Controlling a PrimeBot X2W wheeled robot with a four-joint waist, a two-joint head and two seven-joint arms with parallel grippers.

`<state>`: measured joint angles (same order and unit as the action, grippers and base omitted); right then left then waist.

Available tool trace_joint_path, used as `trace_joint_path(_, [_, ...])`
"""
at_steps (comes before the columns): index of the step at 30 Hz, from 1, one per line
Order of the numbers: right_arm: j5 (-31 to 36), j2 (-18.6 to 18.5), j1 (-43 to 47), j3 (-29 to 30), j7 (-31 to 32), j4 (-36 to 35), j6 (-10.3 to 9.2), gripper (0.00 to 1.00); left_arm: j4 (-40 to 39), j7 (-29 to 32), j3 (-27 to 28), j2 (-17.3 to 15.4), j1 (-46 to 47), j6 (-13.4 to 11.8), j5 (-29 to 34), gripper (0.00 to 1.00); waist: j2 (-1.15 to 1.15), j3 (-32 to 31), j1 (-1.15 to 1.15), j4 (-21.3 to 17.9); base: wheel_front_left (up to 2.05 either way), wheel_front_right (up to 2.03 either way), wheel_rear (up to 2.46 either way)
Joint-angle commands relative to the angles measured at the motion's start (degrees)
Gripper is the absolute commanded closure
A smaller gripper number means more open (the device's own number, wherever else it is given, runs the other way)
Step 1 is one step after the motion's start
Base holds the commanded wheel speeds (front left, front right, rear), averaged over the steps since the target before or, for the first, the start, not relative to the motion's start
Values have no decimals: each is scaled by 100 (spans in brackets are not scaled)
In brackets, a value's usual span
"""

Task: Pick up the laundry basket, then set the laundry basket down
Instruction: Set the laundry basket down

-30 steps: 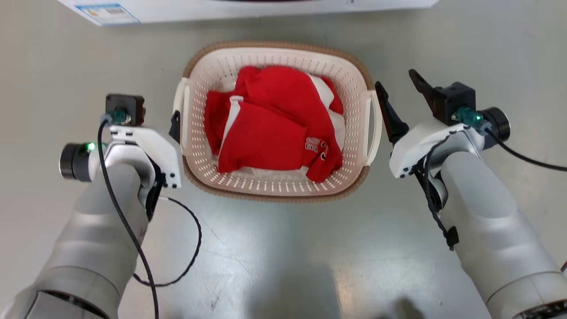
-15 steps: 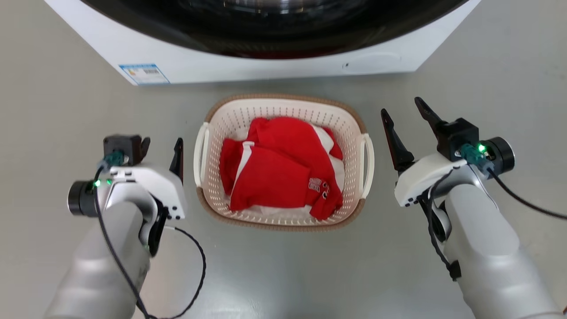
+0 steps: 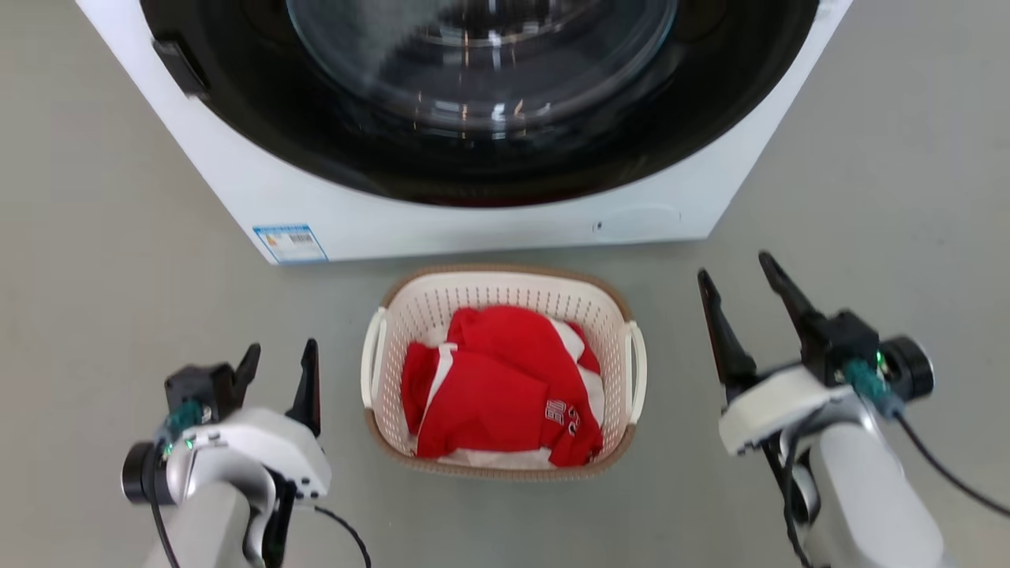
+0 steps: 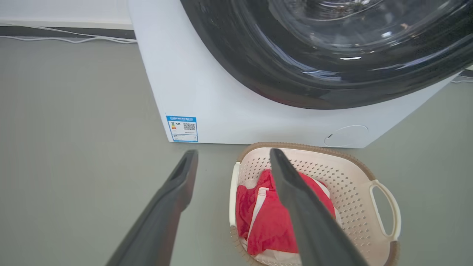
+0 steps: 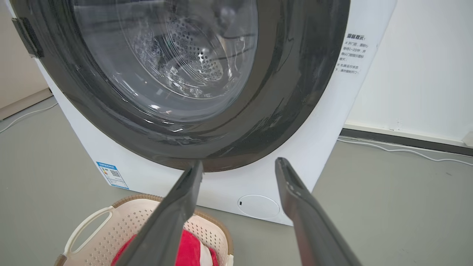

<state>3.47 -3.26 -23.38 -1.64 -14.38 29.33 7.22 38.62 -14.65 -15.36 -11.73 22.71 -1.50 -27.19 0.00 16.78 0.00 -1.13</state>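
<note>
Washing machine (image 3: pixel 473 229) ahead of both hands. Laundry basket (image 3: pixel 505 285) on the floor (image 3: pixel 118 276) between them, near the left hand's (image 3: pixel 282 347) right side, farther from the right hand (image 3: pixel 734 266), touching neither. Both hands released, empty. Red clothes (image 3: pixel 489 386) in the basket.

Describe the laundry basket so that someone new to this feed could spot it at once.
Find the big white front-loading washing machine with the dark round glass door. On the grey floor just in front of it stands a cream-white perforated plastic basket, rounded-rectangular. Its brown woven-look rim, white loop handles and the red and white clothing inside set it apart.
</note>
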Motion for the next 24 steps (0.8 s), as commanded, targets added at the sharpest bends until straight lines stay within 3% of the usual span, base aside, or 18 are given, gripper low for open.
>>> trace_joint_path(1, [3,38,279,-71,-62,-306,26,0,-423,-34,362,-87,-258,-2,208,0,0,-350,0,7,0,0,0])
trace_joint_path(7, [71,36,913,67,-62,-770,26,0,-1253,-34,1034,41,-1157,120,706,0,0,-787,0,-21,0,0,0])
trace_joint_path(24, [-118,37,2126,404,-62,-1378,26,0,-2241,-35,2314,548,-2430,565,1266,0,0,-1333,0,-36,0,0,0])
